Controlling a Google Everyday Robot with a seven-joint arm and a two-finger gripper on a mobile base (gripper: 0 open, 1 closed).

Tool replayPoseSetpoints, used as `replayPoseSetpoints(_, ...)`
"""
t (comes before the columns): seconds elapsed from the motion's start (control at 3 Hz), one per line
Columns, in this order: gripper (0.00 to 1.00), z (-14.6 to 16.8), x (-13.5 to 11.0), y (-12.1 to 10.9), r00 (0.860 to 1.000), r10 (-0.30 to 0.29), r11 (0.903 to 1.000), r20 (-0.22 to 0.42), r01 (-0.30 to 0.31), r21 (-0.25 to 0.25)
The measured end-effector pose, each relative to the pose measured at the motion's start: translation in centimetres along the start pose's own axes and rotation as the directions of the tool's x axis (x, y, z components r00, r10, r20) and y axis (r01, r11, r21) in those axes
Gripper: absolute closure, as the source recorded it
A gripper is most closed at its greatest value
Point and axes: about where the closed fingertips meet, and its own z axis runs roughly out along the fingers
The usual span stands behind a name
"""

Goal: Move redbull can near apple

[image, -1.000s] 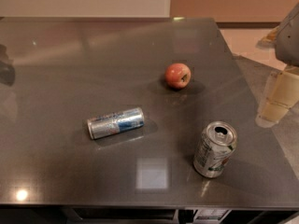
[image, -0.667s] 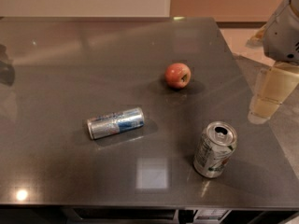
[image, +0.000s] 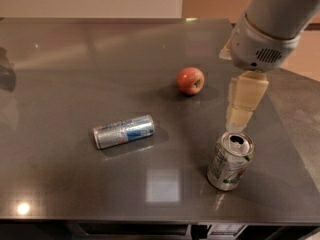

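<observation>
The redbull can [image: 123,131] lies on its side on the dark grey table [image: 75,74], left of centre. It is slim, silver with blue panels. The apple [image: 190,80] is red-orange and sits further back and to the right of it. My gripper [image: 239,119] hangs from the arm at the right, to the right of the apple and just above the upright silver can. It is well to the right of the redbull can and holds nothing that I can see.
A wider, dented silver-white can [image: 230,160] with green and red marks stands upright at the front right, open top showing. The table's right edge [image: 295,149] runs just beyond it. A bright reflection [image: 162,185] lies near the front edge.
The arm and gripper have moved left from the table's right edge to above the upright can. The redbull can, apple and dented can have not moved.
</observation>
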Motion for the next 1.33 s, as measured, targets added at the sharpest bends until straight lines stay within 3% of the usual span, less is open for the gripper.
replayPoseSetpoints(0.67, 0.00, 4.6, -7.4, -0.2, 0.992, -0.126, 0.9877, 0.004, 0.126, -0.093)
replayPoseSetpoints(1.33, 0.00, 9.2, -11.7, 0.5, 0.981, -0.195, 0.9651, 0.005, 0.193, -0.177)
